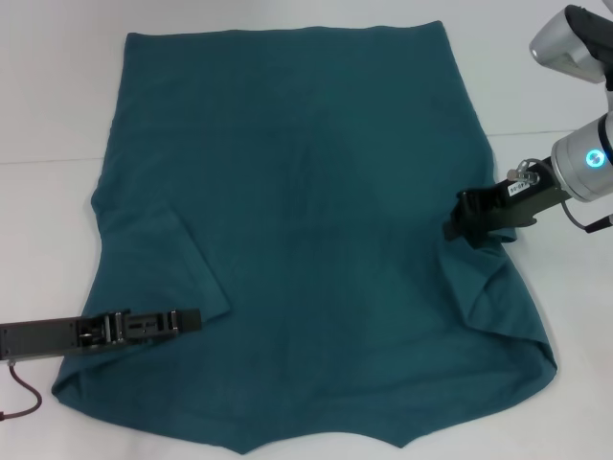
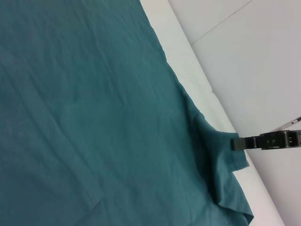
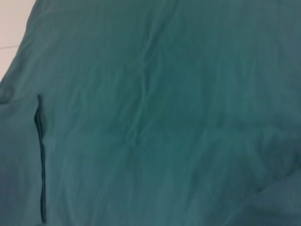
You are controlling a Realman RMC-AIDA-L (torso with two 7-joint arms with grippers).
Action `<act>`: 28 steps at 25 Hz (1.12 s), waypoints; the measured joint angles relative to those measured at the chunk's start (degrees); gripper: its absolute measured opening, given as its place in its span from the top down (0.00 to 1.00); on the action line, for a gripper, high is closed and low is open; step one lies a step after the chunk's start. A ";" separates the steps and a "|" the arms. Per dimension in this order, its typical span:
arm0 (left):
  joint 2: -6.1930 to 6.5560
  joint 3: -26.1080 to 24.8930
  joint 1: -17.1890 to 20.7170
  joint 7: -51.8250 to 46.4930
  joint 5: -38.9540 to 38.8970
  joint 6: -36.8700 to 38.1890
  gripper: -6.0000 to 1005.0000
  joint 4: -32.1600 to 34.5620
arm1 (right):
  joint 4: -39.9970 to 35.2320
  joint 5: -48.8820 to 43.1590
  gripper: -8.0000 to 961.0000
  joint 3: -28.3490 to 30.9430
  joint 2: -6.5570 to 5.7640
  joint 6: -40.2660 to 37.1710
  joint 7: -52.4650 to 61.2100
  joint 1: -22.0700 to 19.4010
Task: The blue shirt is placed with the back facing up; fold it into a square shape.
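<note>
Both end effectors sit at opposite side edges of the blue shirt (image 1: 306, 220), which lies spread flat on the white counter (image 1: 57, 105), hem toward the far side and collar toward the robot. Right end effector (image 1: 458, 222) reaches in from the right and meets the cloth just where the right sleeve joins the body; the fabric there bunches and creases toward its tip, which suggests it is pinching that edge, though the jaws themselves are not clear enough to say, so I cannot tell whether they are pressed together or spread. Left end effector (image 1: 192, 319) lies low and nearly flat along the left sleeve, its tip at the sleeve's folded inner edge; whether its fingers are spread or pressed together I cannot tell either.

The left sleeve is already turned inward over the body, and the right sleeve is being turned inward too, with a loose fold near the shoulder. In the left wrist view the right end effector (image 2: 240, 142) shows at the puckered edge of the shirt (image 2: 94, 117).

Judging by this placement, each arm takes 1 side so the sleeves and side panels can be drawn toward the middle, narrowing the shirt before it is folded lengthwise into a square.
</note>
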 joint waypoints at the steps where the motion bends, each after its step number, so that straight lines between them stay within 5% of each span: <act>1: 0.00 0.00 0.00 0.00 0.00 -0.01 0.29 0.00 | 0.16 0.00 0.98 -0.38 0.00 0.22 -0.02 0.07; 14: 0.00 0.00 0.18 -0.01 0.00 -0.01 0.29 0.00 | 1.35 3.24 0.75 -0.43 0.53 3.03 0.16 -0.13; 24: 0.07 0.00 0.05 -0.08 0.01 -0.11 0.29 0.01 | 0.11 -6.12 0.43 -0.60 -2.81 1.20 3.77 -1.25; 28: 0.00 0.01 0.11 -0.10 0.01 -0.48 0.29 0.01 | -0.55 -6.18 0.43 0.13 -2.94 3.68 4.31 -3.37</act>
